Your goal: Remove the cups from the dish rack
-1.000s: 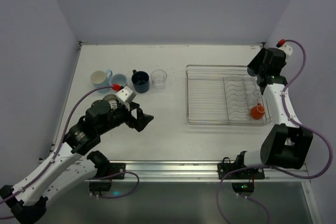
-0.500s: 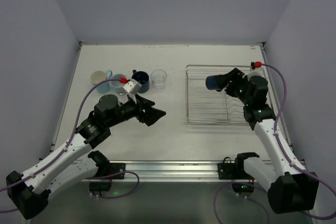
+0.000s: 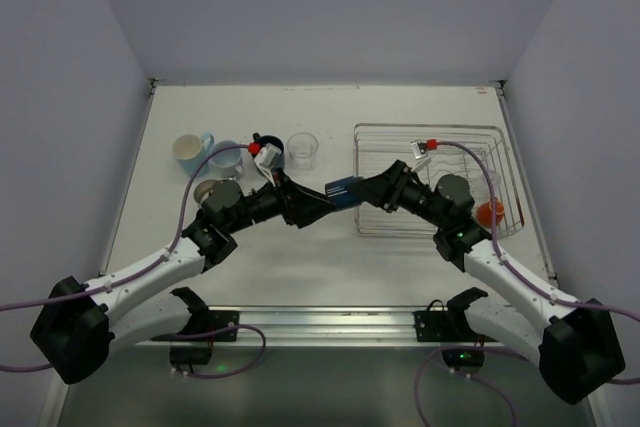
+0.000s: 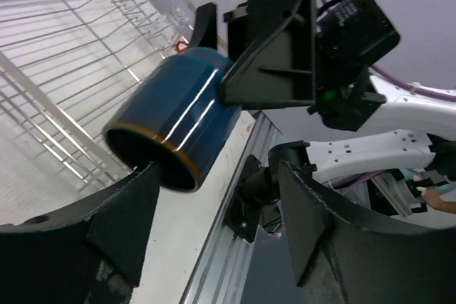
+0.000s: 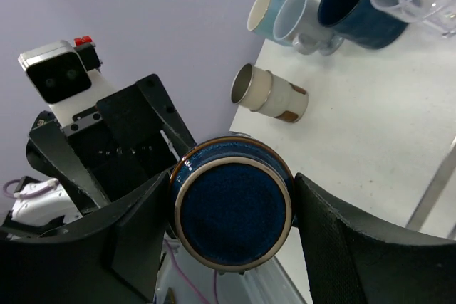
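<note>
Sideways, clamped by right gripper (image 3: 362, 193), navy cup (image 4: 178, 115) faces left gripper (image 3: 320, 205).

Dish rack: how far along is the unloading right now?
Done: two light blue mugs, a navy mug, a clear tumbler and an upright tan cup are out on the table. In hand: the right gripper holds a navy cup, its mouth just ahead of the open fingers of the left gripper. Left: one orange cup shows in the dish rack.
</note>
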`<action>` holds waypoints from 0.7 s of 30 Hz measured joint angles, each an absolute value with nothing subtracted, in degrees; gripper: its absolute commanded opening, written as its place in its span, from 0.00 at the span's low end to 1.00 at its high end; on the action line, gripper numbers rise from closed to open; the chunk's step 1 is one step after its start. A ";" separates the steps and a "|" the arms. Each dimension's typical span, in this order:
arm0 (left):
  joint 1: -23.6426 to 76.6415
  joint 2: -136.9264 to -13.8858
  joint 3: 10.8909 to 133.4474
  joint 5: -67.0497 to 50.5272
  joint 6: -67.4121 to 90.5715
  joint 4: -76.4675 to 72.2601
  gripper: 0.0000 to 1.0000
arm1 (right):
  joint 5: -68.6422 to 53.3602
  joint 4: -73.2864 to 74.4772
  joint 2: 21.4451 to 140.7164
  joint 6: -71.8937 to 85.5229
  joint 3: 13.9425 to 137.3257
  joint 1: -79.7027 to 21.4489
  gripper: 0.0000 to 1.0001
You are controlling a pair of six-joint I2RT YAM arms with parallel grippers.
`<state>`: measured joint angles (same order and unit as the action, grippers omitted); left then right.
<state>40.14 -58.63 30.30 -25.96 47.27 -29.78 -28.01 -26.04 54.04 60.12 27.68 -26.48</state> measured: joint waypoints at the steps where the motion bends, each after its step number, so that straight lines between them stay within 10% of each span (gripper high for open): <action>1: 40.23 -58.96 30.28 -26.22 47.94 -31.18 0.65 | -28.38 -27.57 55.24 60.88 27.53 -27.11 0.28; 5: 40.14 -59.68 29.43 -26.39 49.58 -34.00 0.44 | -29.12 -34.09 59.13 64.18 26.61 -28.80 0.27; 10: 40.27 -60.25 29.02 -26.65 50.43 -34.92 0.41 | -29.47 -41.32 63.35 67.75 26.41 -31.11 0.27; 13: 40.21 -60.27 28.84 -26.59 50.61 -35.18 0.15 | -29.45 -45.36 65.65 69.67 26.37 -32.32 0.29; 18: 40.34 -58.30 28.34 -26.59 50.61 -35.42 0.00 | -29.21 -50.26 67.33 73.03 25.78 -33.34 0.95; 21: 41.06 -56.10 30.87 -22.39 46.13 -25.56 0.00 | -29.02 -47.99 66.48 71.29 25.67 -34.59 0.99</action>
<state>41.06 -56.10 30.87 -22.39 46.13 -25.56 -29.02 -47.99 66.48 71.29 25.67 -34.59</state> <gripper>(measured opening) 0.137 0.975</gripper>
